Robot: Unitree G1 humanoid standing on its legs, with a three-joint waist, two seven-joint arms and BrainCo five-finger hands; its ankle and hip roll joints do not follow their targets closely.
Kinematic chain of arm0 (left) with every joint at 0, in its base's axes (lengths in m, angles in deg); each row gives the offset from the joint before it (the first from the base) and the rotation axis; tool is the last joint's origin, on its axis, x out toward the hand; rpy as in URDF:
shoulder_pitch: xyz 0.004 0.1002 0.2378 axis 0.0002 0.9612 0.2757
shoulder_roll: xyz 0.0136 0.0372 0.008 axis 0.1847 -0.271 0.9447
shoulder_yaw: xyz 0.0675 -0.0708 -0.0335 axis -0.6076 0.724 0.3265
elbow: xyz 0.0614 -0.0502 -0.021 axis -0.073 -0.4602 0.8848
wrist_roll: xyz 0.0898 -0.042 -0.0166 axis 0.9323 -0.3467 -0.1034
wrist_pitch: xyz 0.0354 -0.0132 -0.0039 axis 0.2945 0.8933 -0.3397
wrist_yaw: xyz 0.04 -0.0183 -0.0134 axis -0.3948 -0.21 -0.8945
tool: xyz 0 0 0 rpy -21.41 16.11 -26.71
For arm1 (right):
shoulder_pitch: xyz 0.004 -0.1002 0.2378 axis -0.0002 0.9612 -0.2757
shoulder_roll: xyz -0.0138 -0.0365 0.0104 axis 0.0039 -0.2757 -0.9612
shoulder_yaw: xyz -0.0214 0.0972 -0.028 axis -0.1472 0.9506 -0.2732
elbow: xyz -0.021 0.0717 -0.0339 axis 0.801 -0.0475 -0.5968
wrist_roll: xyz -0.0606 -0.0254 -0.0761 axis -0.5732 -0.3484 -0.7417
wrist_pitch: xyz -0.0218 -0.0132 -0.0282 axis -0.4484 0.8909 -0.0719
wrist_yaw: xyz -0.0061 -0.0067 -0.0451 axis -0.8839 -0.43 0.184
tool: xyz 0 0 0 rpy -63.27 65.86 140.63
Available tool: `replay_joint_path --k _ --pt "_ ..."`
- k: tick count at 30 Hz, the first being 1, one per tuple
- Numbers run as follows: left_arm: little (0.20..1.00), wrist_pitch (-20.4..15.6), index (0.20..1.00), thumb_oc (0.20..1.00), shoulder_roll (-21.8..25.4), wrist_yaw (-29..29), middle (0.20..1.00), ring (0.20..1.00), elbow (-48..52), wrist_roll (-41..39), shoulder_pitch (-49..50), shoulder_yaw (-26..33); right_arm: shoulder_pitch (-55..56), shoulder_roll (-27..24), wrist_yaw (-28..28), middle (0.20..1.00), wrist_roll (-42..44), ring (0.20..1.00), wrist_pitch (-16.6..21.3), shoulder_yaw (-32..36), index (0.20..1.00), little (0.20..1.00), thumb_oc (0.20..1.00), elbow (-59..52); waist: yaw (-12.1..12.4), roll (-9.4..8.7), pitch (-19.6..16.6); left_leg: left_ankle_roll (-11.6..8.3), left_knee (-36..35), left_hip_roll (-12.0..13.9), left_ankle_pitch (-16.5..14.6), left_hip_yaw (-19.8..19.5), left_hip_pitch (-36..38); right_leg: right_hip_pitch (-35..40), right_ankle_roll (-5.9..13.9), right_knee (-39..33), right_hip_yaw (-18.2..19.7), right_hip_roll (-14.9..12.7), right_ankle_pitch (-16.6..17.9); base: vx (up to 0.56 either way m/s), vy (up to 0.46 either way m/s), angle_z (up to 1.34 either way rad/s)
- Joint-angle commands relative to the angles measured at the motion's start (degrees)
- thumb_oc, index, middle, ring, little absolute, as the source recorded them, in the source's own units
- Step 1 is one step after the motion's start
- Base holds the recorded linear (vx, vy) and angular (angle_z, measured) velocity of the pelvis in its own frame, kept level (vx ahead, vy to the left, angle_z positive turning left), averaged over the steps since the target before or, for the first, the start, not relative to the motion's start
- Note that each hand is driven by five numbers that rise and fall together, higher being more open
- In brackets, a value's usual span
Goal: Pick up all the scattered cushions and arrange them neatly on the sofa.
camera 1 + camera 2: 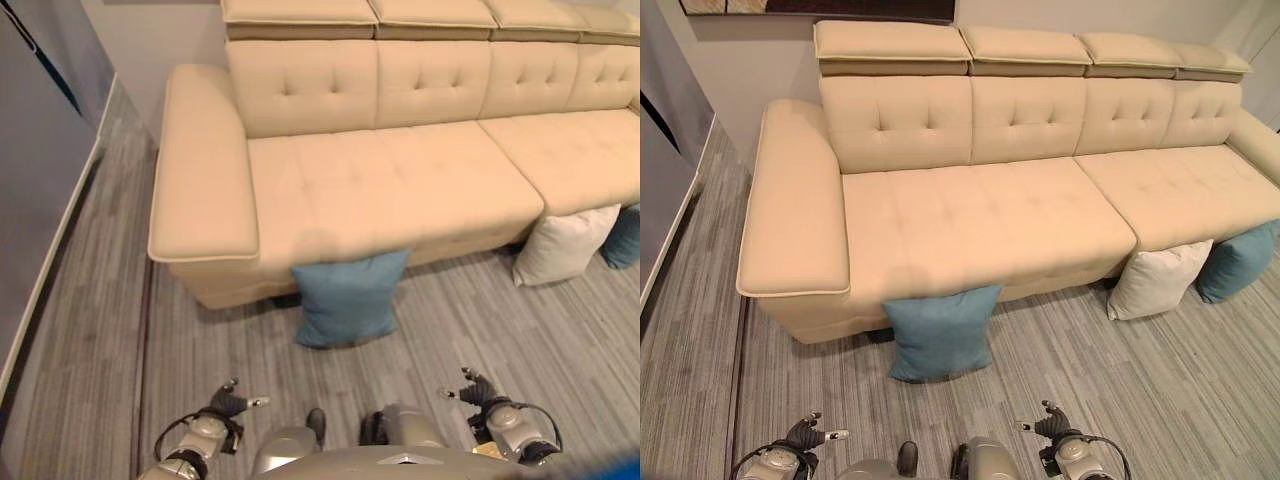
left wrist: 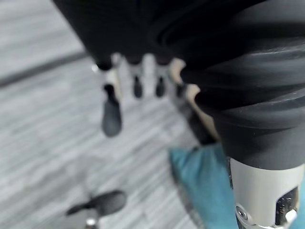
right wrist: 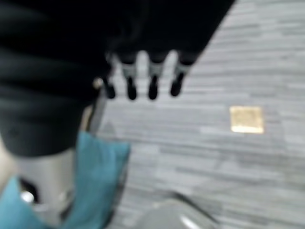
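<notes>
A blue cushion [image 1: 350, 298] stands on the floor, leaning against the front of the beige sofa [image 1: 400, 180] near its left end. Further right a white cushion [image 1: 563, 245] leans on the sofa front, with a teal cushion [image 1: 622, 238] beside it at the view's edge. My left hand [image 1: 228, 403] and right hand [image 1: 478, 387] hang low near the bottom of the view, well short of the blue cushion. Both are open and hold nothing. In the wrist views their fingers [image 2: 112, 114] [image 3: 152, 88] point down over grey floor, with the blue cushion [image 2: 205, 186] [image 3: 97, 167] past them.
The sofa seat is bare, with a wide armrest [image 1: 200, 170] at its left. A dark wall panel [image 1: 40, 150] runs along the left side. A small tan square [image 3: 246, 119] lies on the grey plank floor [image 1: 450, 320].
</notes>
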Motion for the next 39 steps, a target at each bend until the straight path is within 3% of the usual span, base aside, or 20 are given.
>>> replay_joint_path --k 1,4,6,9,10,11,14,15,20,25,31,33,38,39 --pt "1.000 -1.12 1.000 1.000 -0.06 0.25 1.000 1.000 0.31 2.16 0.99 0.16 -1.13 -1.54 -0.22 1.000 -0.07 1.000 0.47 0.56 1.000 1.000 1.000 0.22 -0.32 -0.05 0.48 -0.94 7.09 -1.10 -6.89 -5.37 -2.07 3.15 0.74 -7.00 2.71 0.91 9.92 0.14 -0.072 0.42" --pt "1.000 -1.46 1.000 1.000 -0.45 0.00 1.000 1.000 0.10 1.85 1.12 0.10 -0.47 -1.80 -0.35 1.000 0.11 1.000 0.53 0.43 1.000 1.000 1.000 0.65 0.08 -0.70 -0.33 -1.93 8.07 -1.00 -8.03 -6.32 -1.63 5.91 0.21 -9.57 1.97 0.42 9.72 0.19 -0.153 0.60" --pt "1.000 -1.41 1.000 1.000 -0.62 -0.01 1.000 1.000 0.11 1.82 1.25 -0.33 0.22 -2.11 -0.40 1.000 0.53 1.000 0.71 0.64 1.000 1.000 1.000 0.59 0.00 -0.98 -1.68 -3.85 7.64 0.27 -8.06 -7.89 -1.38 7.51 -0.74 -11.14 0.14 0.66 8.90 0.19 -0.224 0.57" --pt "1.000 -1.41 1.000 1.000 -0.83 0.04 1.000 1.000 0.03 2.12 0.89 -0.96 0.83 -2.39 -0.57 1.000 1.28 1.000 1.09 1.32 1.000 1.000 1.000 -0.12 -0.75 -1.39 -2.08 -5.57 8.60 1.73 -7.59 -7.18 -2.27 9.00 -1.68 -12.47 -1.40 0.68 8.06 0.11 -0.164 0.67" --pt "1.000 -1.36 1.000 1.000 -0.87 0.08 1.000 1.000 0.40 2.25 0.49 -1.32 0.94 -2.78 -0.72 1.000 1.54 1.000 1.21 1.56 1.000 1.000 1.000 -0.77 -1.20 -1.79 -1.94 -6.38 11.05 2.66 -7.17 -5.65 -3.79 9.68 -2.10 -13.20 -2.27 0.35 8.01 0.06 -0.263 0.50" --pt "1.000 -1.44 1.000 1.000 -1.00 0.03 1.000 1.000 1.30 2.07 -0.65 -2.00 0.36 -3.37 -1.14 1.000 2.13 1.000 1.54 1.55 1.000 1.000 1.000 -1.35 -1.63 -2.60 -0.76 -6.75 18.84 3.57 -6.47 -3.18 -8.49 10.89 -3.02 -14.51 -2.95 -0.18 8.19 0.02 -0.194 0.41" --pt "1.000 -1.37 1.000 1.000 -1.19 -0.06 1.000 1.000 1.72 1.54 -1.25 -2.11 -0.04 -3.70 -1.38 1.000 2.58 1.000 1.36 1.83 1.000 1.000 1.000 -1.18 -1.94 -2.56 -0.23 -6.60 19.17 4.49 -7.11 -0.80 -10.13 11.65 -3.51 -15.30 -3.67 -0.27 7.57 0.03 -0.084 0.50" --pt "1.000 -1.35 1.000 1.000 -1.36 -0.08 1.000 1.000 1.84 1.49 -1.55 -2.32 -0.36 -4.02 -1.61 1.000 2.75 1.000 1.20 2.18 1.000 1.000 1.000 -0.41 -2.00 -2.25 -0.19 -6.44 15.88 4.73 -6.77 0.97 -12.09 12.18 -3.45 -15.56 -4.26 -0.57 6.73 0.10 0.028 0.43" --pt "1.000 -1.60 1.000 1.000 -1.34 -0.12 1.000 1.000 2.14 0.98 -1.34 -2.39 -0.92 -4.36 -2.02 1.000 2.66 1.000 1.21 2.47 1.000 1.000 1.000 -0.15 -0.81 -1.10 0.32 -6.75 11.47 3.48 -2.87 -0.19 -15.34 12.57 -3.23 -14.57 -3.18 0.68 5.04 0.09 0.064 0.08" --pt "1.000 -1.90 1.000 1.000 -0.72 -0.66 1.000 1.000 3.33 -0.46 -0.81 -1.66 -1.73 -4.09 -2.55 1.000 2.43 1.000 1.37 2.09 1.000 1.000 1.000 -0.33 0.07 -0.94 1.02 -5.58 12.52 2.40 -3.48 0.37 -16.48 10.65 -2.61 -11.64 -1.02 0.64 3.94 0.07 0.130 -0.70" --pt "1.000 -3.95 1.000 1.000 1.53 -4.03 1.000 1.000 9.48 -7.51 -3.99 0.87 -6.47 -4.73 -5.80 1.000 5.42 1.000 2.40 2.99 1.000 1.000 1.000 -2.32 0.87 -1.44 4.66 -3.57 19.22 2.24 -6.41 2.34 -24.04 -0.23 -2.60 -2.70 -0.25 -0.04 3.25 -0.10 0.059 -0.30" --pt "1.000 -5.20 1.000 1.000 2.34 -6.81 1.000 1.000 13.76 -10.65 -5.42 1.54 -8.58 -5.48 -8.30 1.000 6.66 1.000 2.98 3.77 1.000 1.000 1.000 -3.97 0.77 -1.27 6.40 -3.26 22.95 2.62 -7.40 2.30 -28.83 -5.80 -2.77 1.25 -0.51 -0.56 2.60 -0.11 0.016 0.02" --pt "1.000 -5.96 1.000 1.000 2.99 -8.79 1.000 1.000 16.99 -12.31 -7.39 1.18 -10.45 -5.79 -10.24 1.000 8.25 1.000 3.28 4.15 1.000 1.000 1.000 -5.24 0.35 -1.19 7.68 -3.06 27.41 2.68 -8.23 1.90 -34.64 -11.51 -3.18 5.24 -0.87 -0.56 1.84 -0.07 -0.010 0.01" --pt "1.000 -6.49 1.000 1.000 3.37 -10.18 1.000 1.000 17.93 -13.88 -9.26 0.76 -12.28 -5.56 -11.29 1.000 9.52 1.000 3.61 3.70 1.000 1.000 1.000 -5.54 0.10 -1.05 8.41 -3.09 30.63 2.82 -10.57 1.22 -38.00 -14.86 -3.14 8.66 -0.97 -0.29 -0.36 -0.05 -0.044 0.08"
